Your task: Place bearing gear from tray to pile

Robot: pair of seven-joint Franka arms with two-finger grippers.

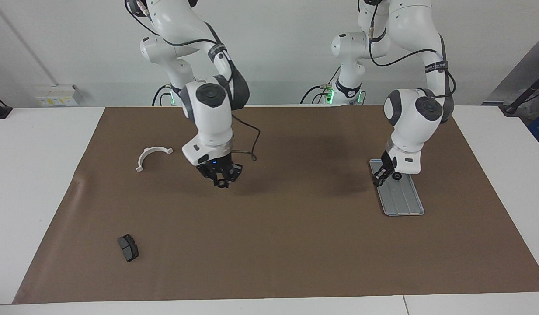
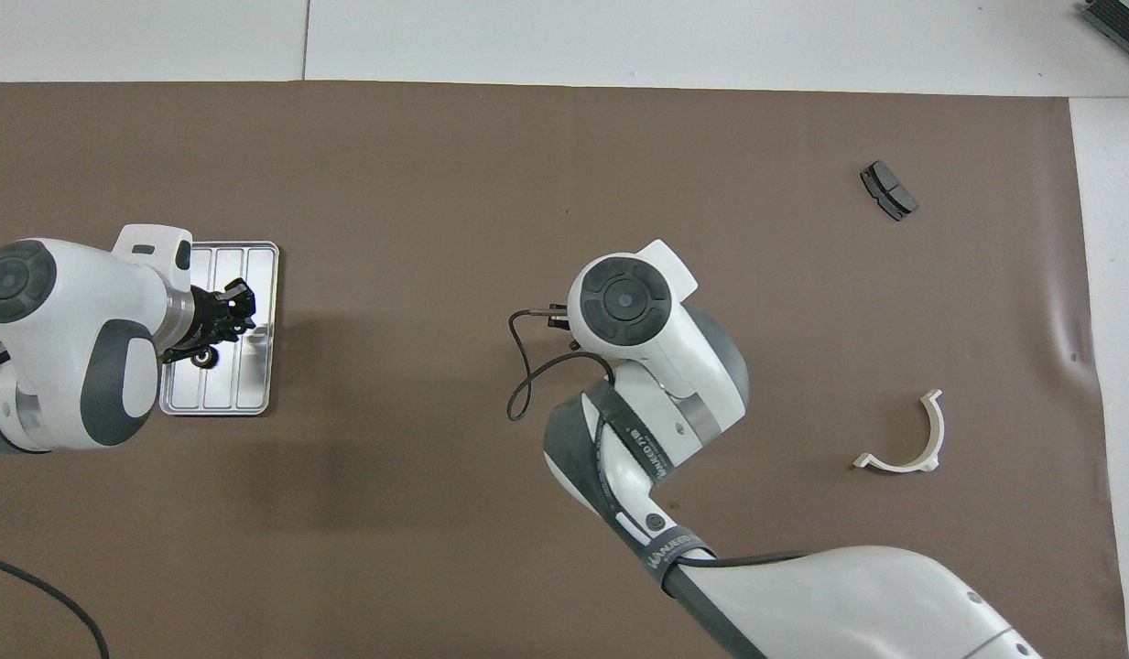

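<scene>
Silver tray, black gear beside left gripper, right gripper waiting

We see both views evenly and brightly lit from above, with no harsh glare. Soft, diffuse shadows spread on the brown mat beneath each arm, darkest near the middle of the mat and beside the tray. The tray's metal gives a mild sheen in the overhead view. Both pictures are sharp across the surface; we find no blur, and straight edges stay straight toward the corners.
</scene>
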